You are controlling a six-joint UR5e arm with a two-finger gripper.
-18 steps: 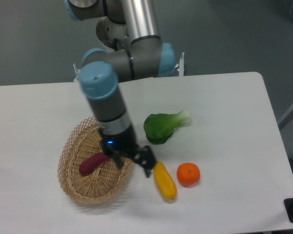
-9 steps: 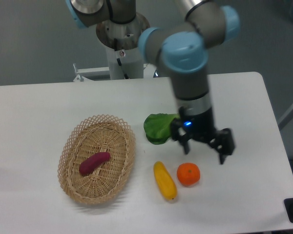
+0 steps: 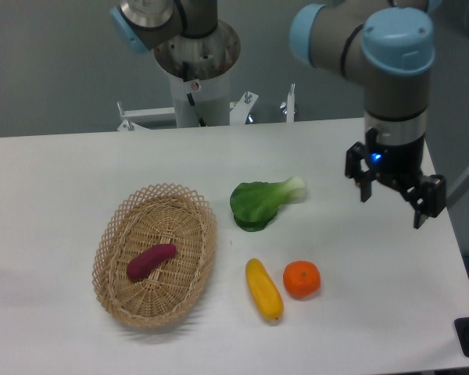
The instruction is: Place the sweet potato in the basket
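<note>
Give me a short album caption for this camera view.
Sweet potato resting in the wicker basket, with the open gripper off to the side.

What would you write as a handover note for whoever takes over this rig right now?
End effector: open, empty, raised over the table's right side, well away from the produce.
Sweet potato: lying inside the basket, on its floor, released.
Basket: on the left part of the table, upright.
Done: the placement looks complete.
Left: nothing on the task itself, as far as this view shows; perhaps park the arm.
Untouched bystanders: bok choy, yellow vegetable and orange, all on the table right of the basket.
</note>
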